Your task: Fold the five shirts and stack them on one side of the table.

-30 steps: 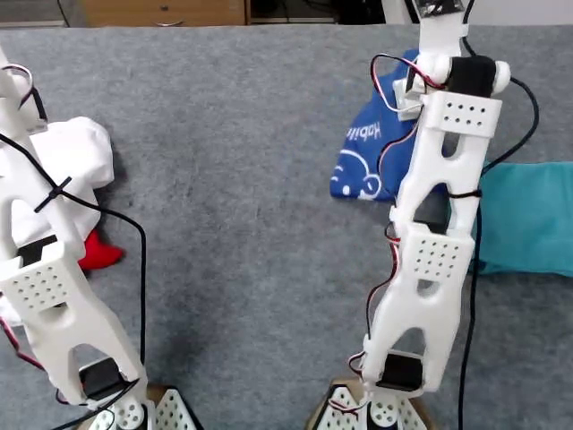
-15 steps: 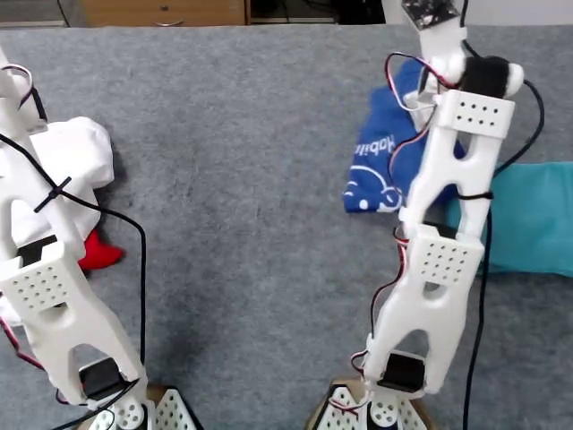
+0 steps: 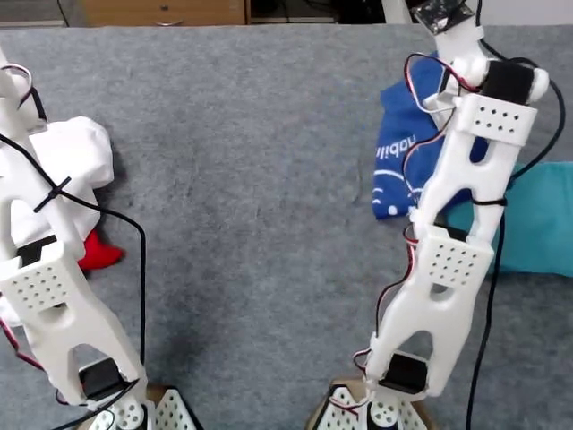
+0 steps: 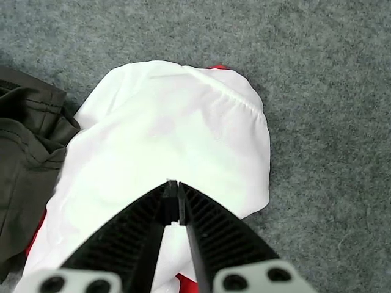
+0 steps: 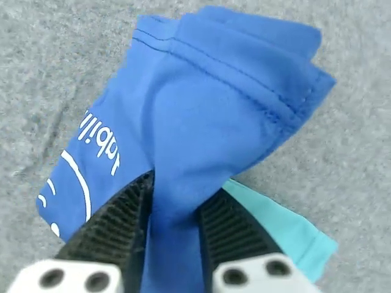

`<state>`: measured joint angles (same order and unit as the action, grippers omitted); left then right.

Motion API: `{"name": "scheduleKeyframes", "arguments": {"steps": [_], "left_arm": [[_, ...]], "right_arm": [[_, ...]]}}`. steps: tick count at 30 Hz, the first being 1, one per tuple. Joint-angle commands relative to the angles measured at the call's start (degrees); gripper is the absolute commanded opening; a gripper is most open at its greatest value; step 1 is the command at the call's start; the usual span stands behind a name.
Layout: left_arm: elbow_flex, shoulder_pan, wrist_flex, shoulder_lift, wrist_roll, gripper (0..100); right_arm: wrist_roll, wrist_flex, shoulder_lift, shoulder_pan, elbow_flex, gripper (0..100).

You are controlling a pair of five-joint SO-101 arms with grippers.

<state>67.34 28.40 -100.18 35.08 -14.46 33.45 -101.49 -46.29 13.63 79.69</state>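
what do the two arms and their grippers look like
Both the left arm and right arm are white plastic links with cut-out openings and dotted hole grids, joined by black motors. Thin black, red and white cables run along them. The left gripper and right gripper are black and ridged, on pale bases with screw holes.

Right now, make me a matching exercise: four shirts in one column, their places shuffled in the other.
1. blue shirt
2. white shirt
3. teal shirt
4. red shirt

A. peeks from under the white one
B. clamped in the right tool
C. below the shut left tool
D. lies flat beside the right arm

Pairs: 1-B, 2-C, 3-D, 4-A.
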Motion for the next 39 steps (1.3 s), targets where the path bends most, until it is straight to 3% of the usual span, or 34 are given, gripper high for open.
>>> {"name": "scheduleKeyframes", "arguments": {"steps": [1,7,18,27,39], "left_arm": [[0.35,0.79,-0.62,-3.65,-0.35,2],[0.35,0.88,-0.62,-3.65,-0.35,2],[0.44,0.79,-0.62,-3.65,-0.35,2],[0.35,0.79,-0.62,-3.65,-0.35,2],[0.26,0.79,-0.62,-3.65,-0.35,2]], "right_arm": [[0.53,-0.88,5.05,2.15,3.82,0.2],[0.62,-0.97,8.48,4.09,0.22,0.2],[0.62,-0.53,26.95,3.56,-29.93,0.2],[1.23,1.41,27.03,3.47,-31.08,0.2],[10.46,2.29,26.07,8.40,-30.81,0.2]]}}
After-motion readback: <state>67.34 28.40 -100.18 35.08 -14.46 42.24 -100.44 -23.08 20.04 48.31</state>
